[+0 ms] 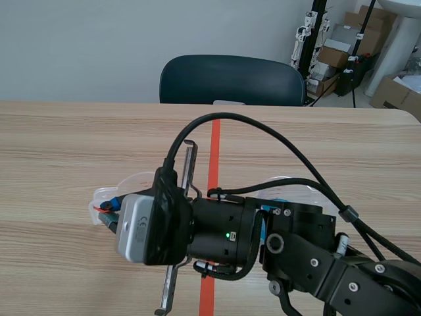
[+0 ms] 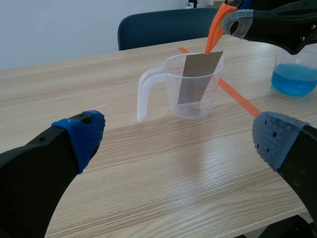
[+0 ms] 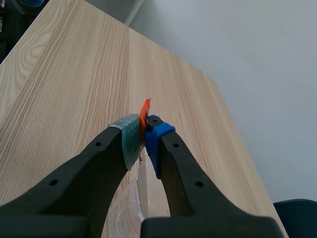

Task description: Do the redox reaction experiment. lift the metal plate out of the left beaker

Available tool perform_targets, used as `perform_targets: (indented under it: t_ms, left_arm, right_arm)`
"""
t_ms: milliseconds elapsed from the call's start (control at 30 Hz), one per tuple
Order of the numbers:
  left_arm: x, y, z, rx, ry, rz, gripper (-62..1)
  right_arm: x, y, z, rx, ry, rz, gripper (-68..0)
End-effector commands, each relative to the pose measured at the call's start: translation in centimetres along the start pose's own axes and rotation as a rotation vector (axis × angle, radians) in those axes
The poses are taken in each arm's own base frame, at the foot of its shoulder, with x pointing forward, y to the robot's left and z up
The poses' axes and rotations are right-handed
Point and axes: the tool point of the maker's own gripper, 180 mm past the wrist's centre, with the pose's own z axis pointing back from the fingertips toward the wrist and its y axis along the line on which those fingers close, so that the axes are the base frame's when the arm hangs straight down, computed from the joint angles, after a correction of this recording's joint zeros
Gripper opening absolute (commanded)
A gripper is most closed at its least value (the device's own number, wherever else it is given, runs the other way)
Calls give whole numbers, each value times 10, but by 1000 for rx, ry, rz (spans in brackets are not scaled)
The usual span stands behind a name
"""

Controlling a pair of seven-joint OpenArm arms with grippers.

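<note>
A clear beaker (image 2: 184, 89) with a handle stands on the table ahead of my left gripper (image 2: 177, 127), which is open and holds nothing. A grey metal plate (image 2: 199, 77) hangs tilted with its lower part inside the beaker and its top above the rim. An orange tab (image 2: 216, 30) sits on the plate's top edge, and my right gripper (image 2: 224, 21) is shut on it from the side. In the right wrist view the orange tab (image 3: 144, 113) is pinched in the right gripper (image 3: 144, 133), with the plate (image 3: 141, 184) below. In the scene view the right gripper (image 1: 108, 214) is over the left beaker (image 1: 105, 195).
A second beaker of blue liquid (image 2: 294, 78) stands to the right of the first, beyond the orange tape line (image 2: 237, 95). In the scene view the right arm (image 1: 276, 237) lies across the table's front. A dark chair (image 1: 230, 79) stands behind the far edge.
</note>
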Motion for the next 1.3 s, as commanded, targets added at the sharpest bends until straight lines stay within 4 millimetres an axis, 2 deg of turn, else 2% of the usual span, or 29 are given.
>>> perform_targets:
  t_ms: [0,200,567,933,1267]
  left_arm:
    - [7,-2,-1,2,-28,9,14]
    - [7,-2,-1,2,-28,9,14]
    - [7,-2,-1,2,-27,9,14]
    - [7,-2,-1,1,-27,8,14]
    - [7,-2,-1,1,-28,8,14]
  right_arm:
    - [6,-10,-1,-25,-24,2,-673]
    - [7,-22,-1,-80,-31,-65,-673]
    - [0,-58,-1,-193,-13,-187,-673]
    - [-17,-91,3,-310,41,-426,-673]
    - [-29,-97,3,-329,90,-570,-673]
